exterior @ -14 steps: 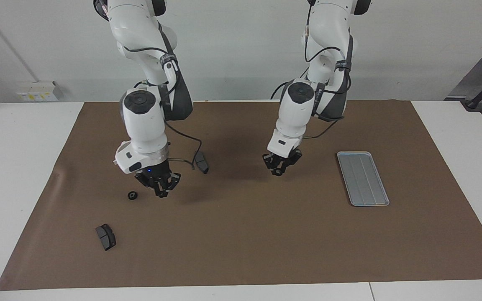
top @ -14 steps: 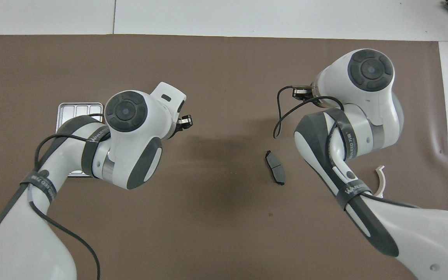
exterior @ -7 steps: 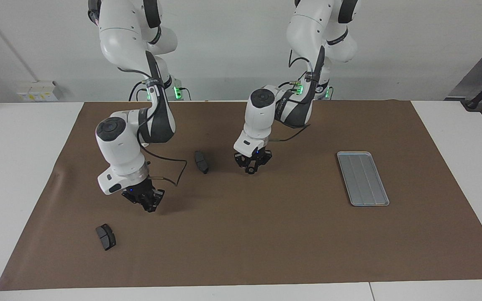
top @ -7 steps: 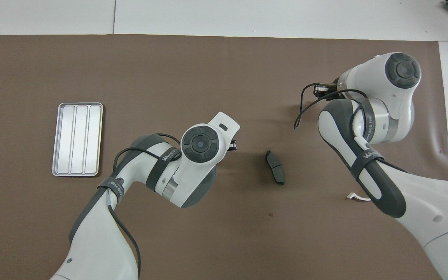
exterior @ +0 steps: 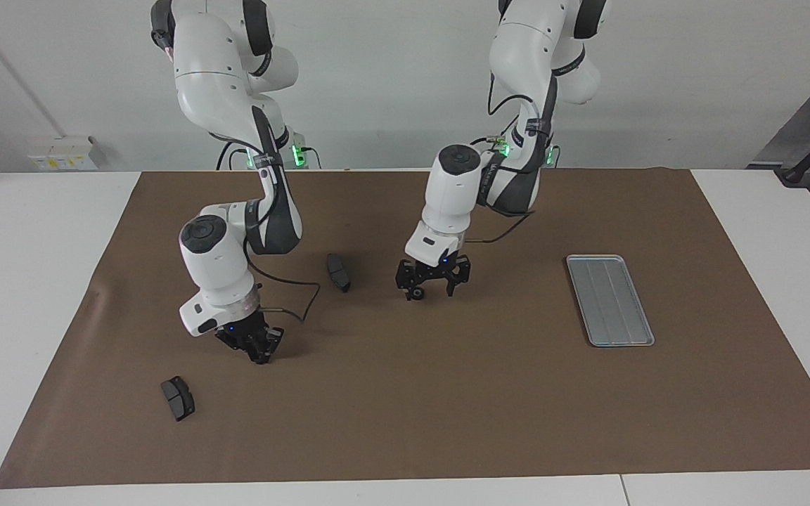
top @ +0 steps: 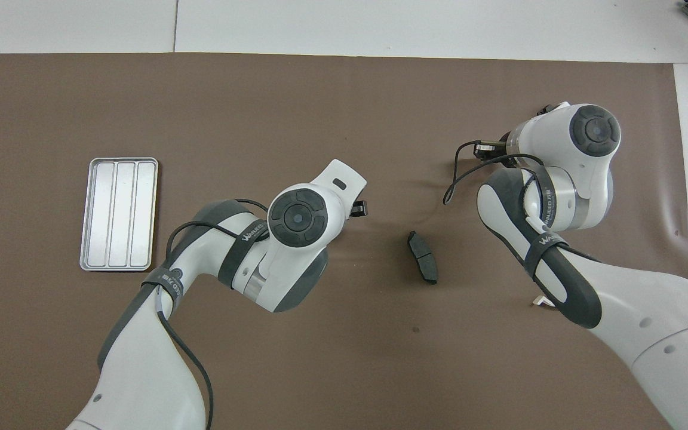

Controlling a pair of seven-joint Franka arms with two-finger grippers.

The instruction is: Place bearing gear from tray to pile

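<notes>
At the robots' edge of the brown mat [exterior: 447, 393], only a sliver of white bracket [top: 540, 303] seen, poking out from under the right arm in the overhead view; hidden in the facing view.

Slightly farther out, one dark brake pad [exterior: 338, 272] flat on the mat. Beside it, toward the left arm's end, left hand [exterior: 433, 284] hanging low over bare mat, spread apart, gripping nothing. Still moving and opening.

Toward the left arm's end of the surface, well apart from everything else: tray [exterior: 609, 300], ridged floor bare. No bearing gear on it; a round part, likely the gear, shows at the left hand's fingers in the facing view.

Farther out again, right hand [exterior: 259, 350] pointing down, very low over the mat. Cannot tell whether clamped on anything.

Farthest out, toward the right arm's end: second brake pad [exterior: 178, 398], alone.

Risks, as judged:
- Round part, so likely to roll if let go above the mat rather than set down.
- Pile very loose, pieces well apart; easy to end with the gear near none of them.
- If dropped under the wrist, liable to be knocked on the next move.
- Slack cable [exterior: 303, 303] off the right wrist hanging near the mat; could snag a part on a sweep.
</notes>
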